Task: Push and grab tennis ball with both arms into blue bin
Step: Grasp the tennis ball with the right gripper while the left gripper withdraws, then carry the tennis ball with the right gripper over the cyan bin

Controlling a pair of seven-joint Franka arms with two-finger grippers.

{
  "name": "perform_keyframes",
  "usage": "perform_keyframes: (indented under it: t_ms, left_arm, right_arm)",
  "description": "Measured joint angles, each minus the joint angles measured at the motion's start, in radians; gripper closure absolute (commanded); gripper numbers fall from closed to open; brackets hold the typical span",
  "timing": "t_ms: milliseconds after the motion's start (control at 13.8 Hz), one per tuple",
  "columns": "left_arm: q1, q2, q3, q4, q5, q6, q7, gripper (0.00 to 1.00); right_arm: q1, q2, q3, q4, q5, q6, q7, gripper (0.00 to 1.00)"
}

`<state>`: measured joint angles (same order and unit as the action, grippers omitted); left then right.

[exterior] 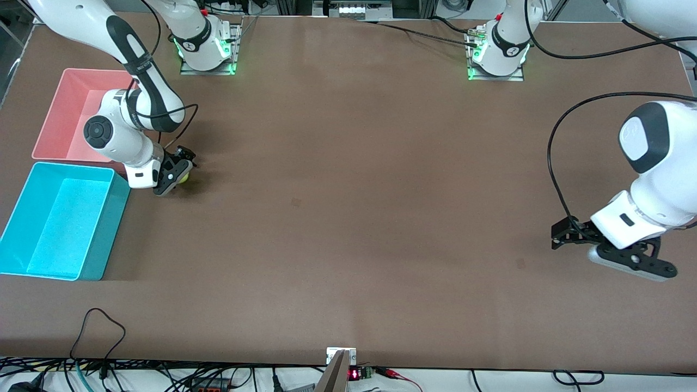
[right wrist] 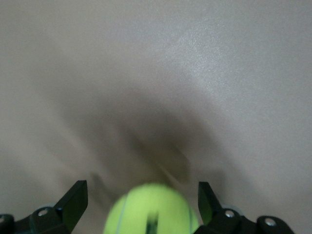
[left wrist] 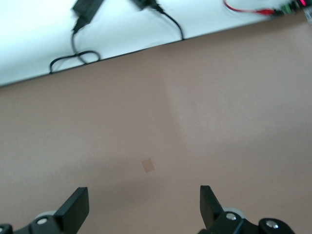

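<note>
The tennis ball (exterior: 185,177) lies on the brown table close to the blue bin (exterior: 22,218), near that bin's corner nearest the pink bin. My right gripper (exterior: 182,169) is down at the ball. In the right wrist view the ball (right wrist: 151,212) sits between the right gripper's (right wrist: 140,192) open fingers (right wrist: 73,200), with a gap showing on each side. My left gripper (exterior: 555,237) hangs high over the table at the left arm's end, open. The left wrist view shows nothing but bare table between the left gripper's (left wrist: 144,195) fingers (left wrist: 207,200).
A pink bin (exterior: 52,117) stands next to the blue bin, farther from the front camera, partly covered by the right arm. A small square patch (left wrist: 147,165) marks the table under the left gripper. Cables (exterior: 98,326) trail over the table's front edge.
</note>
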<state>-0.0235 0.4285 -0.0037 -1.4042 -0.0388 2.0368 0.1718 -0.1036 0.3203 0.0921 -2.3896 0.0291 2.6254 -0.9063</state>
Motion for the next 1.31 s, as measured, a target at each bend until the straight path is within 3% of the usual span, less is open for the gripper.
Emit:
perform_keyframes:
  t_ms: [291,655,1018,1309]
  left_arm:
    - [0.002,-0.059,0.046,-0.004,0.0,-0.068,-0.094,0.0]
    - [0.003,-0.137,0.054,-0.005,0.0,-0.196,-0.224,0.0]
    - [0.051,-0.215,0.044,-0.011,0.0,-0.354,-0.231,0.0]
    - [0.052,-0.28,0.01,-0.086,0.0,-0.38,-0.231,0.0]
  right_arm:
    - [-0.008,0.005,-0.001,0.001,-0.009,0.004,0.0,0.0]
    - [-0.049,0.001,-0.002,0.005,-0.013,-0.019,-0.037,0.0]
    - [-0.083,-0.071,-0.002,0.015,-0.013,-0.18,-0.115,0.0]
    - [-0.116,-0.089,-0.002,0.013,-0.013,-0.198,-0.174,0.0]
